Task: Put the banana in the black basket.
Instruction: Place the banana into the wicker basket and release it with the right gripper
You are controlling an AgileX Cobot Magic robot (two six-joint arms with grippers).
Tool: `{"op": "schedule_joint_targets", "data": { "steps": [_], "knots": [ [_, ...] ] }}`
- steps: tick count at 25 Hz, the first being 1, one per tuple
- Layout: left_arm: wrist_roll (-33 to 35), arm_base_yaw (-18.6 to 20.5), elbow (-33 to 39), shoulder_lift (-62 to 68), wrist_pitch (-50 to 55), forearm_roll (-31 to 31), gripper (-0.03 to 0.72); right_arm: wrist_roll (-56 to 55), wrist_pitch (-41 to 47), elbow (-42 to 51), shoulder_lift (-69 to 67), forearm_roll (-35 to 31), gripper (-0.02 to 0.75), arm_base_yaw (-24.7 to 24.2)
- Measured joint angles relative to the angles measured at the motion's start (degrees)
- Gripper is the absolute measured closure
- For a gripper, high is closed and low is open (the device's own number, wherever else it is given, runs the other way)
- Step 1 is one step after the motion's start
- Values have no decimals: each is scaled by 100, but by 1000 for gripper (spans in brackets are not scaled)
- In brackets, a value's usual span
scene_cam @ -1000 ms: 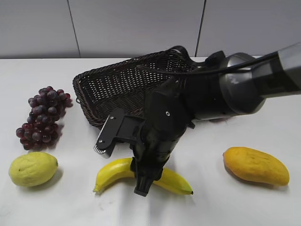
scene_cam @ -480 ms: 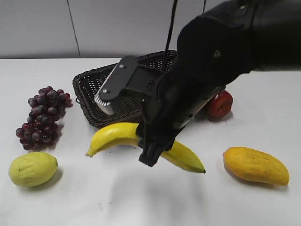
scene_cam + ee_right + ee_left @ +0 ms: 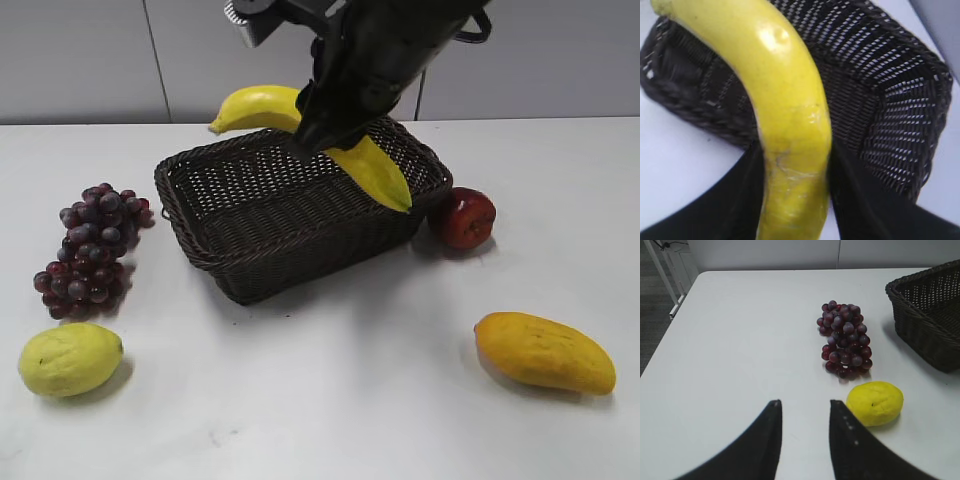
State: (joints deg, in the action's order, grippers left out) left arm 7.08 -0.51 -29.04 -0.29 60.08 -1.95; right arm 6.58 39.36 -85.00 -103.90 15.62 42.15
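Observation:
My right gripper (image 3: 318,132) is shut on the banana (image 3: 262,106), long, curved and bright yellow, and holds it in the air over the black basket (image 3: 250,268). In the right wrist view the banana (image 3: 785,100) runs between the two dark fingers (image 3: 795,160) with the woven basket (image 3: 890,100) below it. The basket looks empty inside. My left gripper (image 3: 804,402) is open and empty over bare table; it does not show in the exterior view. The basket's corner (image 3: 925,315) shows at the right of the left wrist view.
A bunch of dark grapes (image 3: 93,248) and a yellow lemon (image 3: 68,358) lie left of the basket, also in the left wrist view (image 3: 845,340) (image 3: 875,403). A red apple (image 3: 463,218) touches the basket's right side. An orange-yellow mango (image 3: 545,352) lies front right.
My right gripper has lifted the banana from the table in front of the basket and carried it up and back, so it now hangs over the basket.

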Motion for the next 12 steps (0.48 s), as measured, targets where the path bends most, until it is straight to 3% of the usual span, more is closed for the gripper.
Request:
{"op": "schedule_joint_targets", "data": {
  "steps": [5,12],
  "knots": [
    [0,0,0,0,0,0,453,-16,0,-827,-856,0,409,-450],
    [0,0,0,0,0,0,453,-11,-227,-1420,-1776,0,409,-565]
  ]
}}
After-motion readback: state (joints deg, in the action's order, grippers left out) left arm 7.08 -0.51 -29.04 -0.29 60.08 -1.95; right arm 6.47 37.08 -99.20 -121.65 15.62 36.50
